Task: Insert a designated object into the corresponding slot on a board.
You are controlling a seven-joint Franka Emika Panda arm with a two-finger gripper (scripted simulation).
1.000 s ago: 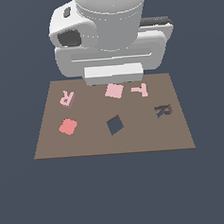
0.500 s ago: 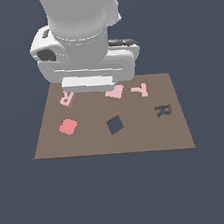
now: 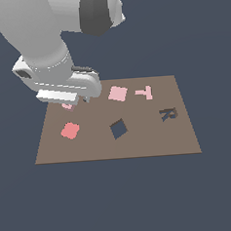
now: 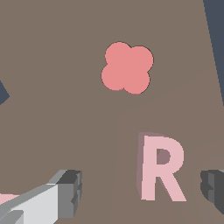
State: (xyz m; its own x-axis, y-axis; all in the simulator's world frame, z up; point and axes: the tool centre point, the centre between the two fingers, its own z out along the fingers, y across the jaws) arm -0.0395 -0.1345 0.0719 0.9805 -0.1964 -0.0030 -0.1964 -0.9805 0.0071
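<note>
Spread wide, my gripper (image 4: 142, 188) brackets the pink R (image 4: 161, 168) without touching it, near the board's (image 3: 153, 139) far corner on the exterior view's left; R-shaped slot (image 3: 168, 113) well apart.

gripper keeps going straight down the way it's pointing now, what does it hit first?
Most likely the pink R: in the wrist view it lies between the two open fingertips of the gripper, flat on the board. The fingers would probably straddle it and meet the board. Height above it is unclear.
</note>
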